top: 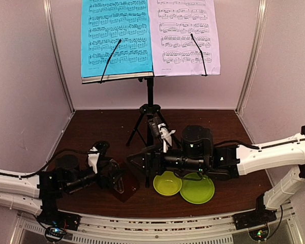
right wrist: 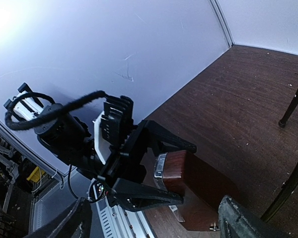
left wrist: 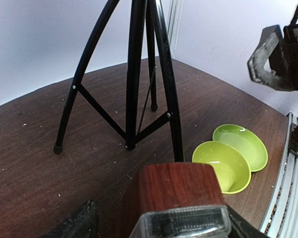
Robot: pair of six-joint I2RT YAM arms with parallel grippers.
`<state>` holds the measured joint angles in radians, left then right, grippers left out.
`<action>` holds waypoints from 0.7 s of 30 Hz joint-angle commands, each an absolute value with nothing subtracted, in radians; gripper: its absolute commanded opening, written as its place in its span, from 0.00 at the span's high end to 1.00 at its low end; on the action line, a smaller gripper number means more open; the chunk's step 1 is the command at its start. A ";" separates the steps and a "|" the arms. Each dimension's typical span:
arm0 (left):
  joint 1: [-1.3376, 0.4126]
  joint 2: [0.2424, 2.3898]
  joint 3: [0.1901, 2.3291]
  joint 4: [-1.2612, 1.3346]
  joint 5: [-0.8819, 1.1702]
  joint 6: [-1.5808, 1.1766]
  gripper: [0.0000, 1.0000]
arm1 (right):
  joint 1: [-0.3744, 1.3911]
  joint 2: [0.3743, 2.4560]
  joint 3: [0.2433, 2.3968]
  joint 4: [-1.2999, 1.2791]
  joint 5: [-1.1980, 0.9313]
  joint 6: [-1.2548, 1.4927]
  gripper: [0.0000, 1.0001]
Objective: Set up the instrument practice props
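Right wrist – left jaws straddle metronome (right wrist: 176, 171), grip unclear – right jaws spread wide.

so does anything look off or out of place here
Nothing looks off: the metronome stands upright on the table, its top end between the left gripper's fingers. The music stand and its sheets look straight.

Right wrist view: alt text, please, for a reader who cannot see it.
The left arm's fingers sit on either side of a brown metronome on a dark wooden table. A pale wall rises behind, and black music stand legs show at the right edge.
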<state>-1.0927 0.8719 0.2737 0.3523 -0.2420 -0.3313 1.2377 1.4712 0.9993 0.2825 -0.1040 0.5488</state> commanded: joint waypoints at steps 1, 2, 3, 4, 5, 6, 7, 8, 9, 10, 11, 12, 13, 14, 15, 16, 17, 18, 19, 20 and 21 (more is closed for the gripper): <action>-1.089 0.778 0.290 0.308 -0.239 -0.322 0.21 | 1.232 1.516 1.080 0.198 -0.088 0.557 0.12; -1.089 0.744 0.263 0.292 -0.246 -0.319 0.22 | 1.232 1.531 1.099 0.175 -0.082 0.559 0.13; -1.089 0.722 0.256 0.276 -0.250 -0.316 0.23 | 1.233 1.545 1.118 0.159 -0.081 0.562 0.13; -1.089 0.699 0.253 0.260 -0.253 -0.311 0.25 | 1.233 1.557 1.132 0.148 -0.080 0.565 0.14; -1.089 0.682 0.252 0.245 -0.256 -0.307 0.26 | 1.233 1.572 1.146 0.142 -0.079 0.572 0.14; -1.090 0.668 0.251 0.233 -0.259 -0.306 0.28 | 1.231 1.584 1.157 0.138 -0.077 0.578 0.15; -1.089 0.658 0.250 0.226 -0.259 -0.303 0.29 | 1.232 1.596 1.169 0.133 -0.072 0.584 0.15; -1.089 0.652 0.251 0.222 -0.257 -0.300 0.31 | 1.231 1.608 1.181 0.127 -0.068 0.588 0.16; -1.090 0.648 0.253 0.219 -0.255 -0.299 0.32 | 1.231 1.620 1.192 0.121 -0.064 0.591 0.16; -1.089 0.649 0.253 0.220 -0.254 -0.298 0.33 | 1.231 1.632 1.204 0.115 -0.063 0.593 0.17; -1.089 0.652 0.258 0.220 -0.250 -0.295 0.34 | 1.231 1.643 1.217 0.109 -0.060 0.596 0.18; -1.089 0.658 0.264 0.223 -0.245 -0.295 0.34 | 1.231 1.652 1.222 0.103 -0.056 0.600 0.19; -1.089 0.667 0.268 0.224 -0.237 -0.292 0.35 | 1.230 1.660 1.228 0.100 -0.053 0.605 0.21; -1.089 0.683 0.273 0.226 -0.227 -0.290 0.35 | 1.229 1.670 1.232 0.098 -0.050 0.611 0.22; -1.089 0.692 0.276 0.229 -0.223 -0.289 0.35 | 1.227 1.677 1.234 0.097 -0.049 0.615 0.24; -1.089 0.705 0.277 0.232 -0.220 -0.288 0.36 | 1.225 1.683 1.238 0.097 -0.049 0.621 0.26; -1.089 0.716 0.277 0.240 -0.215 -0.287 0.37 | 1.223 1.689 1.240 0.098 -0.049 0.625 0.27; -1.089 0.723 0.276 0.247 -0.209 -0.287 0.39 | 1.223 1.694 1.243 0.097 -0.048 0.628 0.28; -1.089 0.729 0.277 0.256 -0.203 -0.286 0.40 | 1.222 1.700 1.245 0.097 -0.048 0.631 0.29; -1.089 0.731 0.277 0.264 -0.199 -0.285 0.41 | 1.221 1.703 1.247 0.097 -0.048 0.633 0.29; -1.090 0.731 0.277 0.268 -0.197 -0.285 0.42 | 1.220 1.709 1.248 0.098 -0.050 0.637 0.30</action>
